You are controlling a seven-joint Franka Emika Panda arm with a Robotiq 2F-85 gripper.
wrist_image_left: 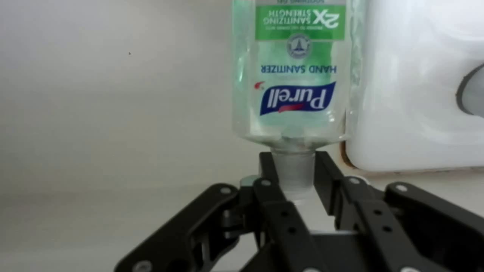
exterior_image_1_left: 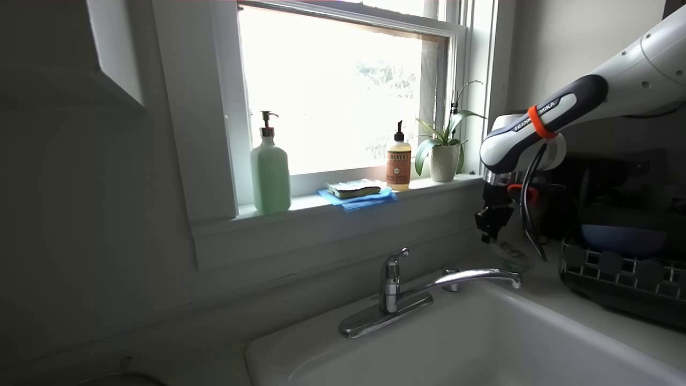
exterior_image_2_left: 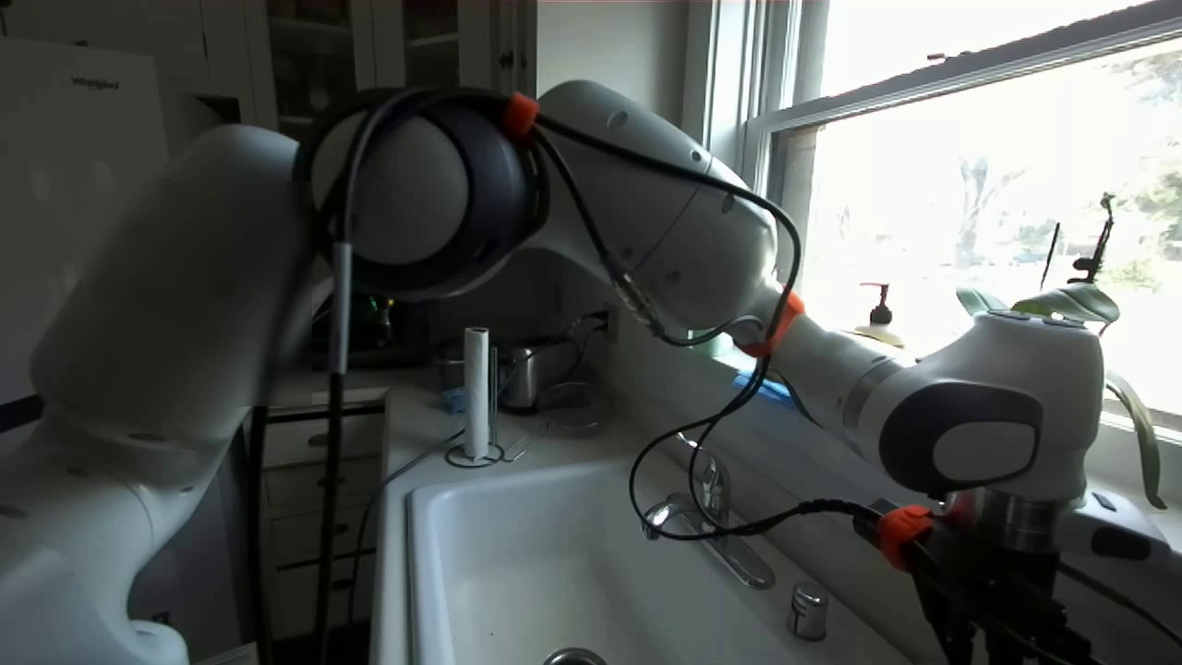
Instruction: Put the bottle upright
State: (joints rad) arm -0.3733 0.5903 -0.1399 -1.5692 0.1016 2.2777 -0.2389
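The claw grips the bottle by its clear cap (spread just that wide).

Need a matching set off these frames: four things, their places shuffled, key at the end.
Things
1) Purell bottle
2) sponge
3) potted plant
4) faucet

Places
A) mounted on the sink
B) at the right end of the windowsill in an exterior view
C) in the gripper
D) on the blue cloth

Pairs: 1-C; 2-D; 3-B; 4-A
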